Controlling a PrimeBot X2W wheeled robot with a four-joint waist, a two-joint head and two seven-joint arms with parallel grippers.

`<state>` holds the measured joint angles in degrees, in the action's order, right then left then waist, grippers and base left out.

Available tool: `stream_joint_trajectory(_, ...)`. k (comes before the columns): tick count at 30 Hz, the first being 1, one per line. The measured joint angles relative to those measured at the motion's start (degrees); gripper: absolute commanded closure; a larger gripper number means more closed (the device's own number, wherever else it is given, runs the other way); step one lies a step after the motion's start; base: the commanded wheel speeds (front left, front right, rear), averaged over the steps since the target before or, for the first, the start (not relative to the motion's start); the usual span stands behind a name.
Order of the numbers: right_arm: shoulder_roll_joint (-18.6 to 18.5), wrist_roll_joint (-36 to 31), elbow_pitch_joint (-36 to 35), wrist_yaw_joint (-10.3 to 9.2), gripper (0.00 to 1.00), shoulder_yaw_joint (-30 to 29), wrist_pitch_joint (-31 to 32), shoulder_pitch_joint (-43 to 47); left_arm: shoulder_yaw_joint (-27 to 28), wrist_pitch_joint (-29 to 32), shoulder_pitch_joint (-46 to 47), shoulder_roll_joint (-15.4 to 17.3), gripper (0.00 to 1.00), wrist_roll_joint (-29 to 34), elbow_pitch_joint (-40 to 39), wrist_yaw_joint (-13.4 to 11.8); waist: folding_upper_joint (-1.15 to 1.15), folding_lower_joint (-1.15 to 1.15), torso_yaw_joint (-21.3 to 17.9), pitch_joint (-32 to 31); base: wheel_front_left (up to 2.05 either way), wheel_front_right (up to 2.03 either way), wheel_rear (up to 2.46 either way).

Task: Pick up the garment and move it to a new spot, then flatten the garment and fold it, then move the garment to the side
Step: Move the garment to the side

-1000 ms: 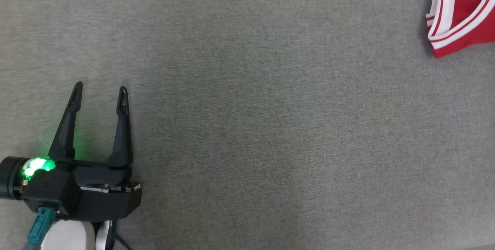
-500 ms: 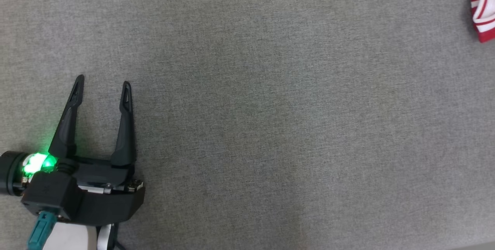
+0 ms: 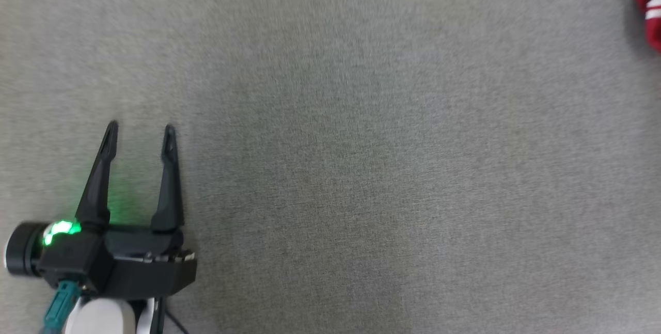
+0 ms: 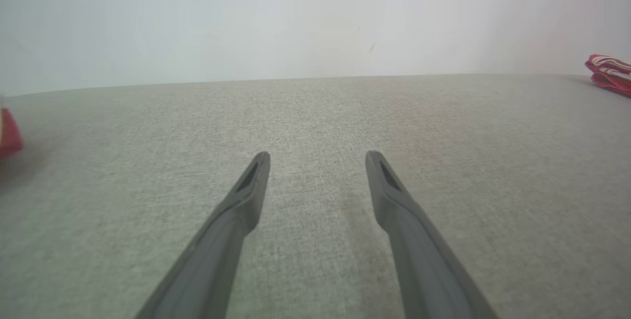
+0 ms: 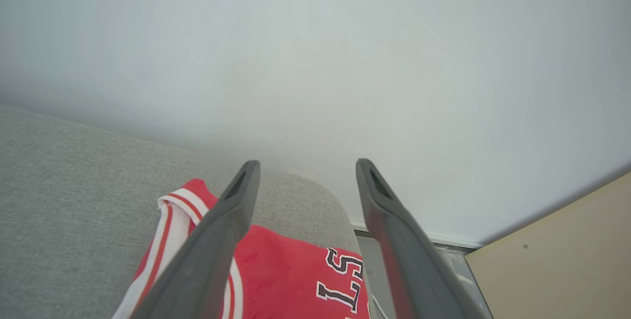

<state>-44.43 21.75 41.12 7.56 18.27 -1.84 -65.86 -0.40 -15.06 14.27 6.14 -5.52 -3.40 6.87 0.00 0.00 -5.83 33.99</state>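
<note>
The garment (image 5: 291, 269) is a red jersey with white-and-red trim and black lettering, folded near the rounded corner of the grey surface. In the head view a sliver of the garment (image 3: 651, 14) sits at the right edge; in the left wrist view the garment (image 4: 610, 73) lies far right. My right gripper (image 5: 305, 166) hovers open above it, nothing between its fingers. My left gripper (image 3: 140, 130) stands open over bare grey fabric at the lower left, far from the jersey; in its own wrist view the left gripper (image 4: 318, 157) holds nothing.
The grey fabric surface (image 3: 361, 169) stretches wide between the grippers. A pale wall (image 5: 345, 62) rises behind it. A tan floor or panel (image 5: 567, 250) lies past the surface's corner. A red object (image 4: 9, 134) shows at the left edge of the left wrist view.
The jersey slid further off the right edge of the head camera's view. The left gripper sits slightly lower in that view, still open.
</note>
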Motion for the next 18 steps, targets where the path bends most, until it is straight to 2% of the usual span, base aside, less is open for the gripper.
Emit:
stream_joint_trajectory(10,9.7,0.9,-5.0,0.0,0.0,-0.7,-9.5,11.0,3.3,0.0,-6.6,-0.9,0.0,-1.2,2.9,-0.5,0.0,-0.01,1.0,-9.6,0.0,0.0,0.0)
stream_joint_trajectory(18,16.5,0.8,-9.9,0.0,0.0,-5.9,-11.8,26.7,4.1,0.0,-11.0,-1.7,0.0,-1.6,4.7,-0.5,-0.01,-0.01,2.6,-18.4,0.0,0.0,0.0)
